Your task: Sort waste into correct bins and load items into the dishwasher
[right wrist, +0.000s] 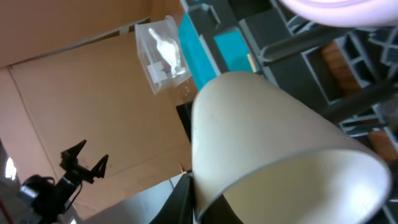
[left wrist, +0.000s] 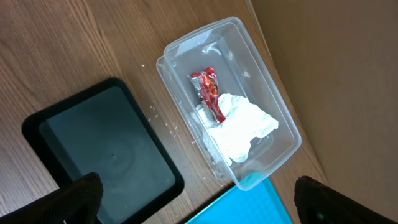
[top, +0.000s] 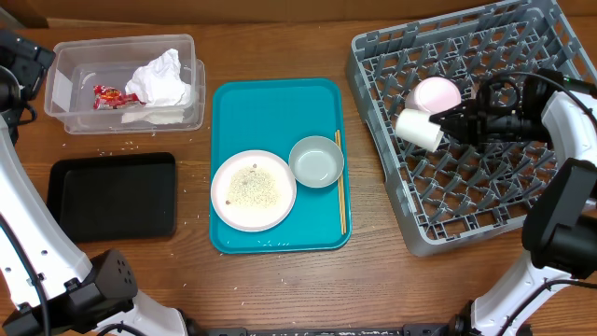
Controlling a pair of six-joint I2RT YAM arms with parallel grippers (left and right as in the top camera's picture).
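Over the rack (top: 466,201), right fingers (top: 455,122) pinch the white cup (top: 419,130); left fingers (left wrist: 81,196) wide.

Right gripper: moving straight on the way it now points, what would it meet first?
Holding the small white cup, the right gripper would probably meet the left wall of the grey plastic dish rack; height is unclear.

The counter (top: 280,289) is wood with visible grain and a low sheen. The tub (top: 70,56) is clear, glossy plastic, holding crumpled matt paper napkins (top: 160,79) and a shiny, crinkled wrapper (top: 114,95). The black tray (top: 112,196) is smooth and softly glossy, and the teal tray (top: 270,112) is smooth and matt. The white plate (top: 220,191), bowl (top: 316,161), cup (top: 419,129) and pink plate (top: 437,93) look smooth. The chopsticks (top: 341,196) are pale wood. The rack (top: 466,196) is matt grey plastic.
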